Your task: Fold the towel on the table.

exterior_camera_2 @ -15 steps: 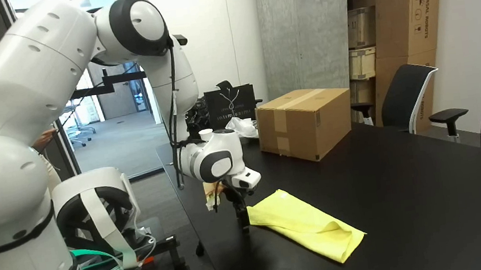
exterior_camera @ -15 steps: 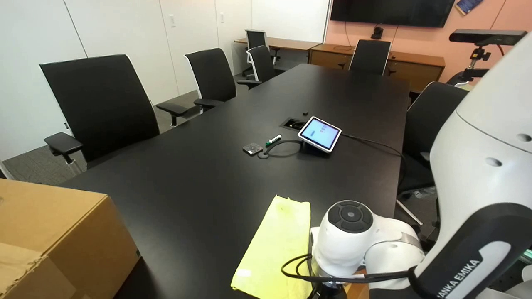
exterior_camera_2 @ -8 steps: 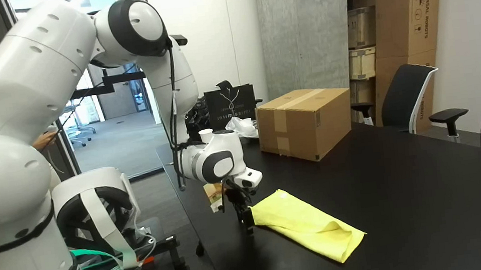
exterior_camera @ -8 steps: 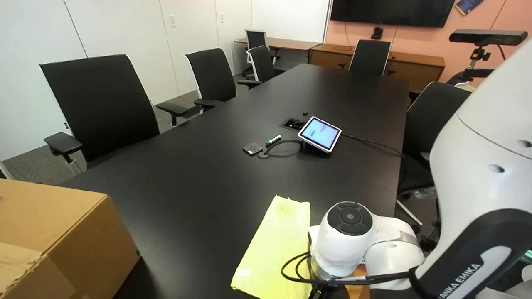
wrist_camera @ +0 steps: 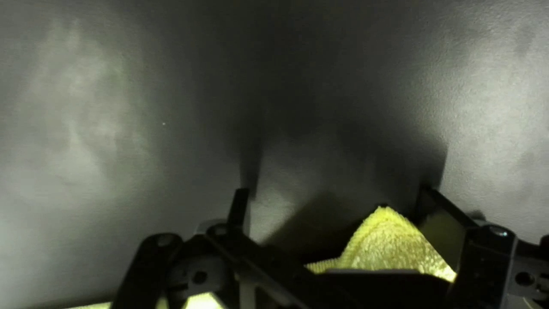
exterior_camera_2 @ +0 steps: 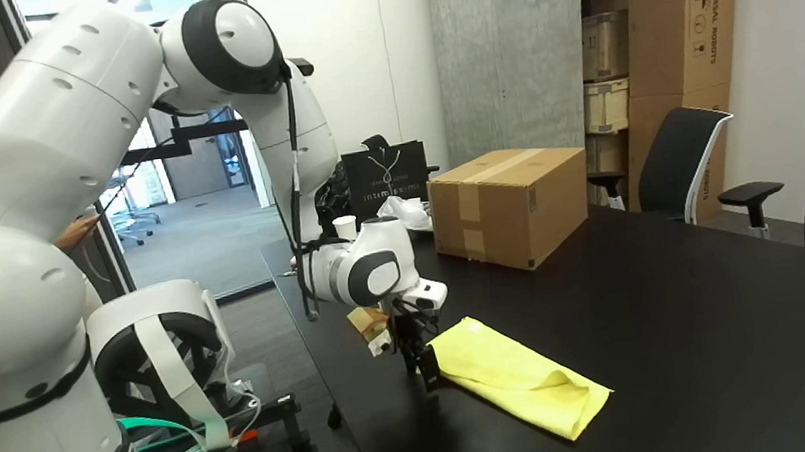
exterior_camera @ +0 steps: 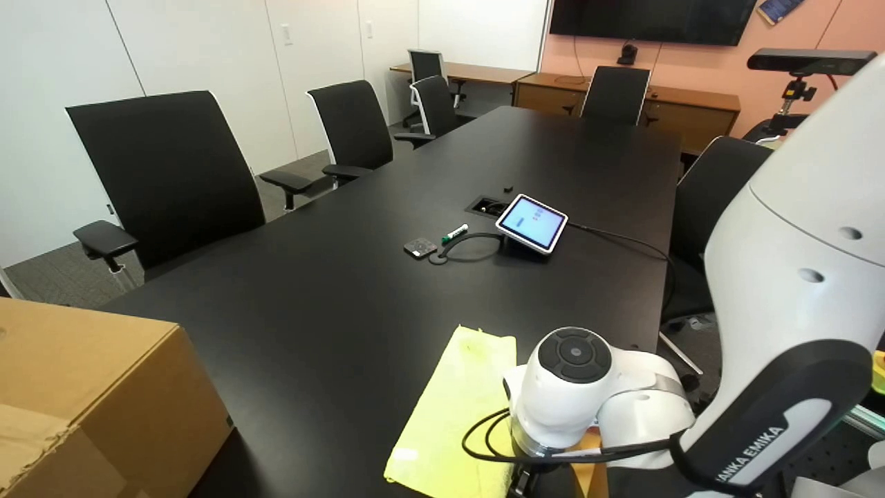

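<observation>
- The black hand (wrist_camera: 334,192) of a robot arm (exterior_camera_2: 84,126) points down at one corner of a yellow towel (exterior_camera_2: 518,376), its two fingers spread wide and gripping nothing.
- In the wrist view the corner shows between the fingers, nearer the one at that view's right; whether they touch cannot be told. The wide stance seems meant to straddle the corner ahead of a pinch.
- The towel lies on the black surface (exterior_camera: 332,332) in both exterior views, near the edge on the arm's side, a spot that presumably keeps it in easy reach.
- Laid in a long strip, with a loose, curled lip at the end away from the hand, it looks doubled at least once, so the folding is likely under way but unfinished.
- A cardboard box (exterior_camera_2: 514,206) sits well apart from the towel and a tablet (exterior_camera: 532,225) stands farther along, leaving what looks like ample room to lay a fold over.
- Thin and soft, the towel would likely slip from a grip on its very tip, so the next move probably calls for a deeper bite.
</observation>
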### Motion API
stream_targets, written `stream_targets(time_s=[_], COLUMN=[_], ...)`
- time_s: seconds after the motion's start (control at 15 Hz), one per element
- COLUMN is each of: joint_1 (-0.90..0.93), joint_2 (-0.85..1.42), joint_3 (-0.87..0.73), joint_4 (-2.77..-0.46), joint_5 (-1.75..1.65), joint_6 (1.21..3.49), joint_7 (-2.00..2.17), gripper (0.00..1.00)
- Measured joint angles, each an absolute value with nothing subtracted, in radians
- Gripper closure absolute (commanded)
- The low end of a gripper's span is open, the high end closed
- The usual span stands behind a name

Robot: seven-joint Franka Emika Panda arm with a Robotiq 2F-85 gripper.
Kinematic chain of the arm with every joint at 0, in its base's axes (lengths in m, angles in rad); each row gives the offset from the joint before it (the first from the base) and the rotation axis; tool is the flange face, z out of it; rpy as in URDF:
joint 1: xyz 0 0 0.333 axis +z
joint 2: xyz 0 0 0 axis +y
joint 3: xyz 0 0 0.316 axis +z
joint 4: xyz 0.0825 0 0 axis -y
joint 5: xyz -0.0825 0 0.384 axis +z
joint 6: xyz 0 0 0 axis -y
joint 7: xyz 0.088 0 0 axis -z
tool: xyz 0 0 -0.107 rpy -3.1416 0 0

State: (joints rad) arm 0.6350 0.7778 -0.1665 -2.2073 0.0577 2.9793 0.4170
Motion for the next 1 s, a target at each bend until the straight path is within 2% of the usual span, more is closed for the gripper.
stream_targets(time_s=[0.87,1.0], joint_1=[0.648,0.648], joint_2=[0.778,0.778], joint_3=[-0.145,-0.145], joint_4=[-2.193,-2.192], joint_5=[0.054,0.054], joint_6=[2.980,2.980], joint_7=[0.373,0.368], gripper=[0.00,0.26])
